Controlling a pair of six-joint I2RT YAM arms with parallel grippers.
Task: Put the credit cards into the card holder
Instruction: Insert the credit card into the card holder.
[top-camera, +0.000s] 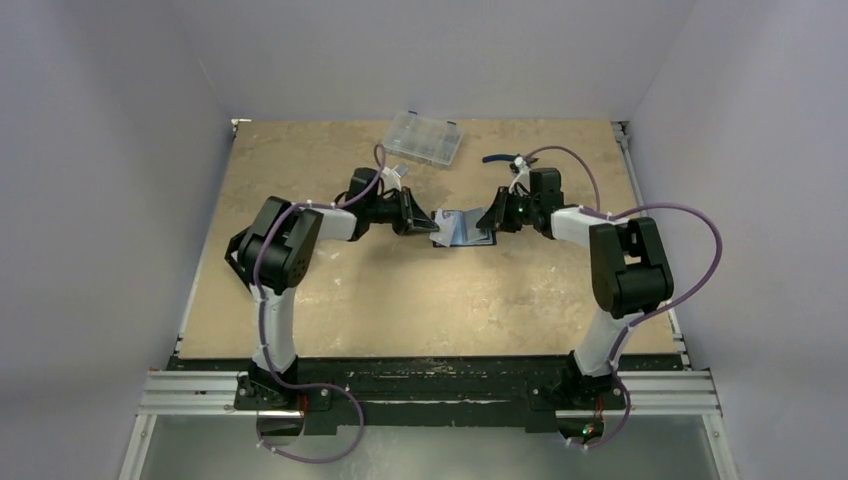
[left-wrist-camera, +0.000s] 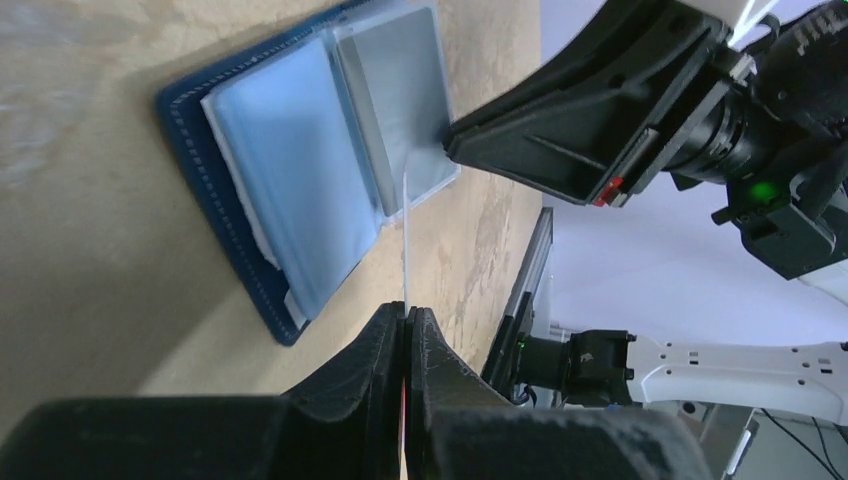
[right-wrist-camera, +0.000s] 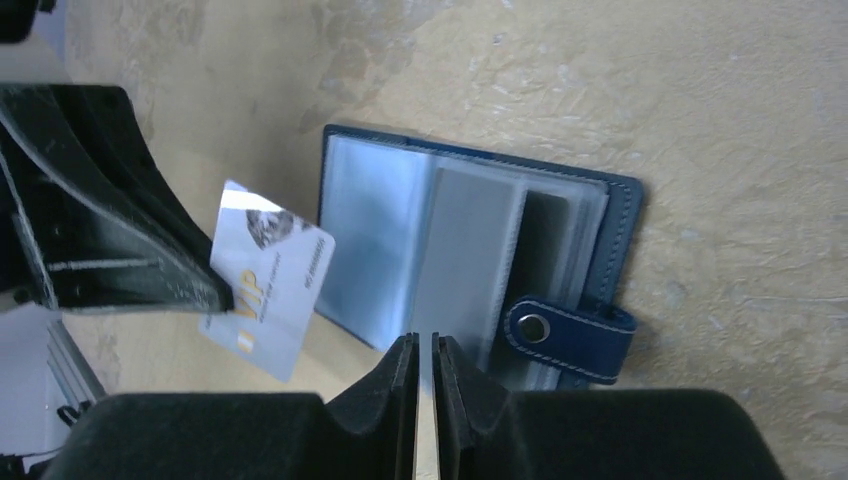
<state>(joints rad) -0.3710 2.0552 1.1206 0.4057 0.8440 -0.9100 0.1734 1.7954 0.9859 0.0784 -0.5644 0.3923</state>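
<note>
1. Between the two grippers, in the top view, the card holder (top-camera: 462, 228) lies open on the table (top-camera: 400, 300). The left gripper (top-camera: 420, 218) is just at one side of it and the right gripper (top-camera: 495, 220) just at the other. A clear compartment case (top-camera: 423, 138) lies well beyond the left gripper, apart from the work.

2. Ahead of the left fingertips, in the left wrist view, one credit card (left-wrist-camera: 406, 240) shows edge-on as a thin pale line. The left gripper is clenched on its near end. Its far end reaches the border of the clear sleeves (left-wrist-camera: 300, 170), close to the tip of the right gripper, but I judge it is not yet inside a sleeve.

3. To the front-left of the right gripper, in the right wrist view, the same card shows its white printed face, just beside the edge of the holder.
   - The right fingers are drawn almost together, with a thin pale strip between them. I cannot tell if this is a sleeve.
   - The snap tab (right-wrist-camera: 575, 335) lies just ahead of this gripper, to the right.

4. For progress, a grey rectangle inside one sleeve may be a card already placed. The held card is left to slide in. No other loose card is visible.
</note>
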